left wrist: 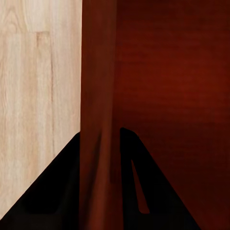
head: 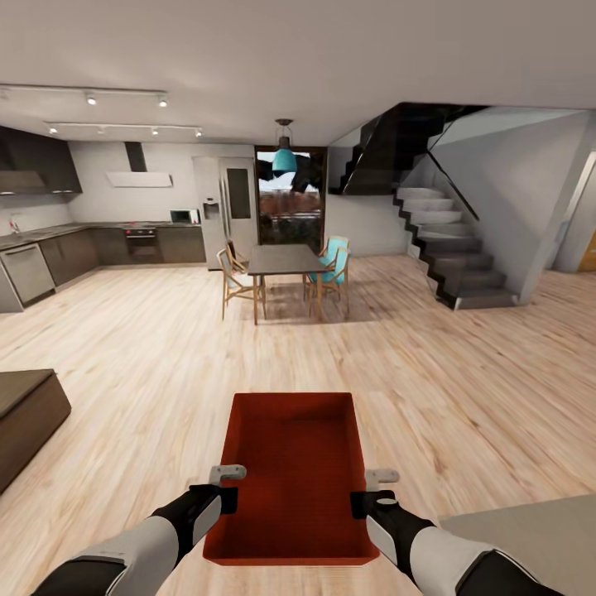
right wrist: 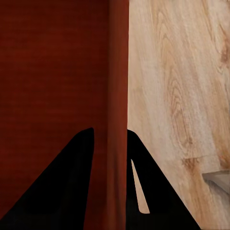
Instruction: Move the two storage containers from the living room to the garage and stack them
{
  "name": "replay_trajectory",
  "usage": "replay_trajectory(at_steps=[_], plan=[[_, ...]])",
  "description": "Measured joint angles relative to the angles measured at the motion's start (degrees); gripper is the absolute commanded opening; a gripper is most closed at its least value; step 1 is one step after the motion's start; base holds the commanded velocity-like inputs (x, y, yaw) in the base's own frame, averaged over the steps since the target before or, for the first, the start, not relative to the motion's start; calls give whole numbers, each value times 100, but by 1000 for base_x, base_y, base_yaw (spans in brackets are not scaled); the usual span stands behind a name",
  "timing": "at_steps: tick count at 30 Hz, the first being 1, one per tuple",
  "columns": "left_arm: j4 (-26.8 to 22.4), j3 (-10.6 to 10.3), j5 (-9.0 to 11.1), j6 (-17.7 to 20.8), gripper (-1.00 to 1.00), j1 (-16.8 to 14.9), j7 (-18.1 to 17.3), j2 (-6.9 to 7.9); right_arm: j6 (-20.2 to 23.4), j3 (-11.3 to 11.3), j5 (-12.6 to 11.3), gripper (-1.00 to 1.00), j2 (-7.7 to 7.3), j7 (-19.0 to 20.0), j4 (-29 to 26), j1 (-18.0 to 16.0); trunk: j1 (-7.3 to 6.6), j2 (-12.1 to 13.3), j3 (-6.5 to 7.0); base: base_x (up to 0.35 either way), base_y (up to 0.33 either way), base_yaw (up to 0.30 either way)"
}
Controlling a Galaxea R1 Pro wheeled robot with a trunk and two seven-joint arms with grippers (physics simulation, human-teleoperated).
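An orange-red bin point(head: 294, 480) is held level above the wood floor point(head: 463, 381), in front of the robot, between both arms. The left gripper point(head: 222, 495) is clamped on the bin's left wall point(left wrist: 98, 115), one finger point(left wrist: 153, 191) inside and one outside. The right gripper point(head: 368, 502) is clamped the same way on the right wall point(right wrist: 118, 96). The base point(right wrist: 52, 72) is seen from both wrists. Ahead stand a dining table point(head: 284, 261) with chairs point(head: 236, 285), a kitchen counter point(head: 50, 248), and a dark staircase point(head: 451, 248).
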Motion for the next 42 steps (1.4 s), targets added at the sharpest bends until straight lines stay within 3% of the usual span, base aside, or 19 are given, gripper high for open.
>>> replay_trajectory(at_steps=[42], plan=[[1,2,-4,-9,-100,0,-5,2,-9,-2,1,-100,2,2,3,0,0,0,0,321,0,0]])
